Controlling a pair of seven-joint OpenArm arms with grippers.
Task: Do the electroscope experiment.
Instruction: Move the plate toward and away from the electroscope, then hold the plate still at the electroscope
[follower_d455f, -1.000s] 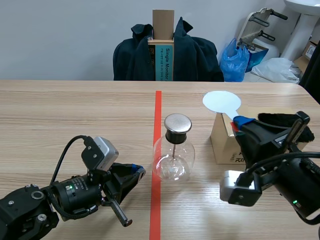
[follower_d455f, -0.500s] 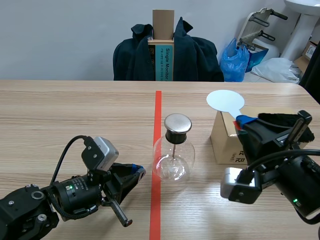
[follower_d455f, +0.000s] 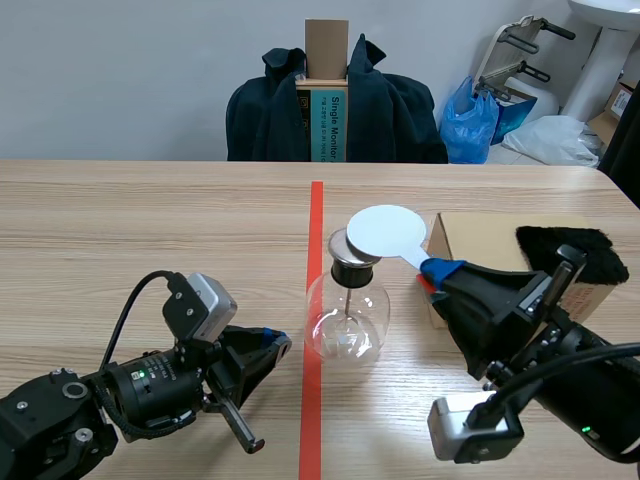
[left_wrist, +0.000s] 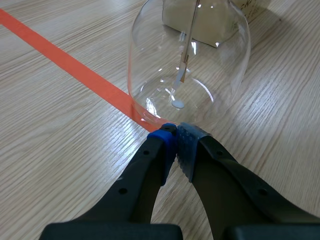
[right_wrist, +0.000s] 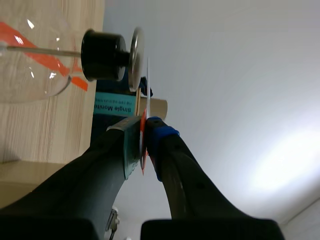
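On the table (follower_d455f: 150, 220), the electroscope (follower_d455f: 347, 320) sits just ahead of the left tool (left_wrist: 175, 134).

Wooden table with a flask and a box

The pale wooden table (follower_d455f: 150, 230) carries an orange-red tape line (follower_d455f: 316, 215) down its middle, from twelve o'clock to six. A round glass flask (follower_d455f: 347, 320) with a black stopper and metal cap stands upright, its base touching the line's edge. A brown cardboard box (follower_d455f: 490, 235) sits near the flask at its three o'clock, not touching it.
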